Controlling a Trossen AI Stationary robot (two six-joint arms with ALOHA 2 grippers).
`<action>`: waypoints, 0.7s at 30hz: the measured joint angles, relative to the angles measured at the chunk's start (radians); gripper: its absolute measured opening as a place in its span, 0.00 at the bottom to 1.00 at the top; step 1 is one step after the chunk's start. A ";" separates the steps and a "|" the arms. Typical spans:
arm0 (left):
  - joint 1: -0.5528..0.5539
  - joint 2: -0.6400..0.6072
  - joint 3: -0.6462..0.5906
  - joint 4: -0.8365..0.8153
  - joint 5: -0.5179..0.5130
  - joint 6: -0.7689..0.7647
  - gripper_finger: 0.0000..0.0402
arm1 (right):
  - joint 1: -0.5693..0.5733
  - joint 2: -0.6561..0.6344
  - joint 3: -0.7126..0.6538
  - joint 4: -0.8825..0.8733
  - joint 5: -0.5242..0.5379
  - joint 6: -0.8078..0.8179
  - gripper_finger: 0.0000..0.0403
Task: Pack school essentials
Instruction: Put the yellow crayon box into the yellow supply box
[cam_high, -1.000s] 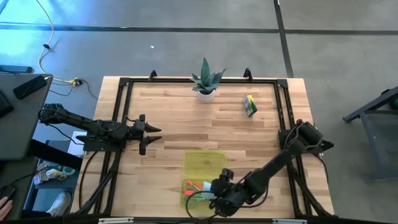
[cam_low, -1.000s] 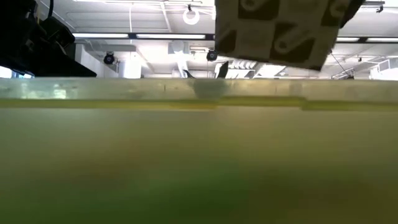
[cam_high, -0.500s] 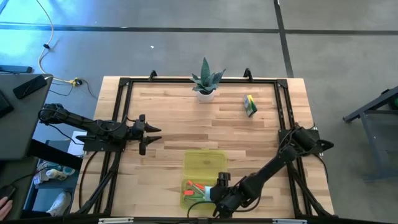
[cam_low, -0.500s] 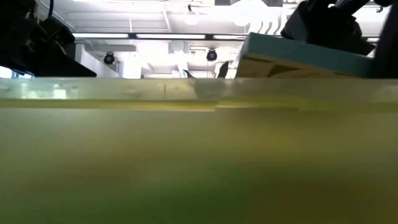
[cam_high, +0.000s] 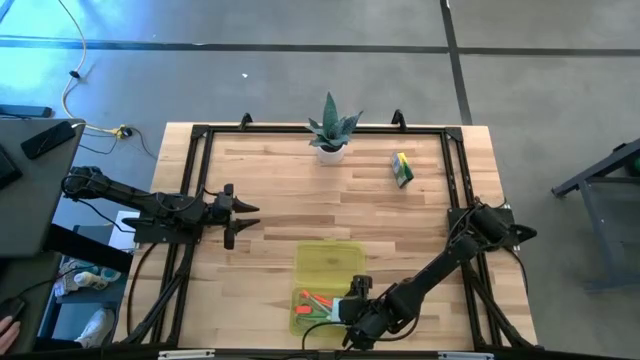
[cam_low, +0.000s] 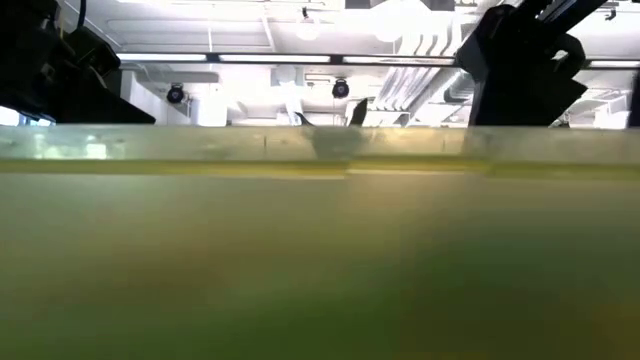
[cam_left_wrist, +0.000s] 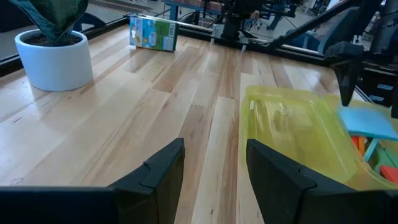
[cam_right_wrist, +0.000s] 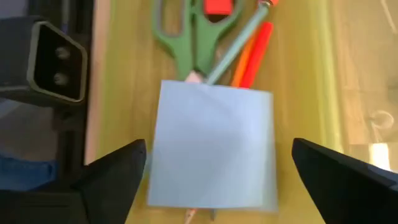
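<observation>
Blue notepad (cam_right_wrist: 211, 146) lies released in the case (cam_high: 327, 262) at 6 o'clock, under the spread right tool (cam_right_wrist: 217, 171). Left tool (cam_left_wrist: 211, 171) waits spread at 9. Next: fetch crayon box (cam_high: 402, 169) at 1 o'clock.

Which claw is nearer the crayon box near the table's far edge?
Right, narrowly. The right claw is over the yellow case at the near edge, straight down from the crayon box; the left claw waits far across at the left side.

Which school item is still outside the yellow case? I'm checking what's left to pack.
The green-yellow crayon box, lying alone on the far right of the table; the notepad, scissors and pencils sit in the case.
</observation>
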 joint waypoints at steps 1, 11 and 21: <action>0.000 0.000 0.000 0.000 0.000 0.000 0.40 | 0.000 0.000 0.000 -0.007 0.008 0.003 0.98; 0.000 0.000 0.000 0.000 0.000 0.000 0.40 | -0.007 -0.028 0.000 -0.073 0.206 0.123 0.99; 0.000 0.000 0.000 0.000 0.000 0.000 0.40 | -0.050 -0.139 0.000 -0.370 0.583 0.361 0.99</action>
